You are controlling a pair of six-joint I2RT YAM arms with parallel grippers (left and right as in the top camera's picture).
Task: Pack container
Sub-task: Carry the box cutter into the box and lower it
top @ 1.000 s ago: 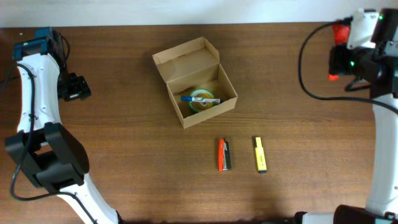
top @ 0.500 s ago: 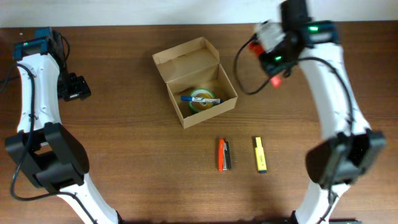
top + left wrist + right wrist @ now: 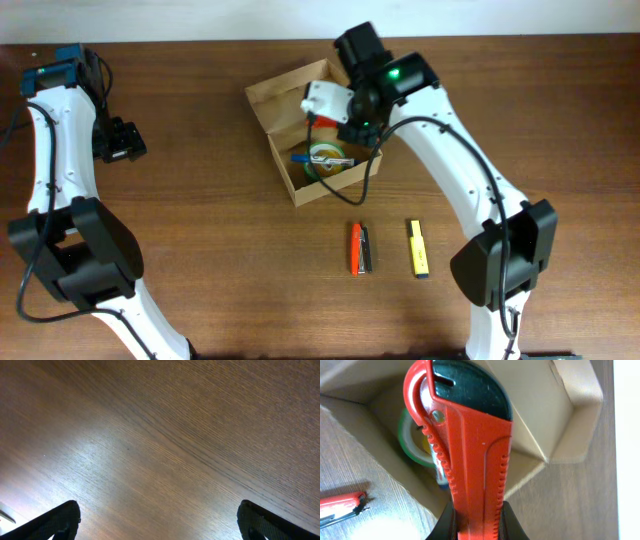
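Above the counter (image 3: 200,250), overhead view: your right end effector (image 3: 340,118) is hovering over the container (image 3: 300,92), the brown cardboard box sitting open near mid-counter with its flap standing up on the far side. A green tape roll (image 3: 325,162) and a blue marker (image 3: 318,157) are already lying inside. A red-and-black stapler (image 3: 360,248) and a yellow highlighter (image 3: 418,248) are waiting nearer the front edge. Your left end effector (image 3: 120,140) is idling well apart on the left.

Left wrist view: its jaws are standing wide, gripping nothing, with only bare wood showing between them.

Right wrist view: the jaws are pinching one end of a red utility knife (image 3: 470,450), which is pointing out over the box's near wall and the tape roll (image 3: 410,440).

You are risking three things, by this reading. The knife is looking long for the box, so a release from height could bounce it off a wall or leave it propped on the roll, blocking the flap. The arm is crowding the upright flap and could be nudging the light box askew. And a grip on one end only is inviting the knife to swing.
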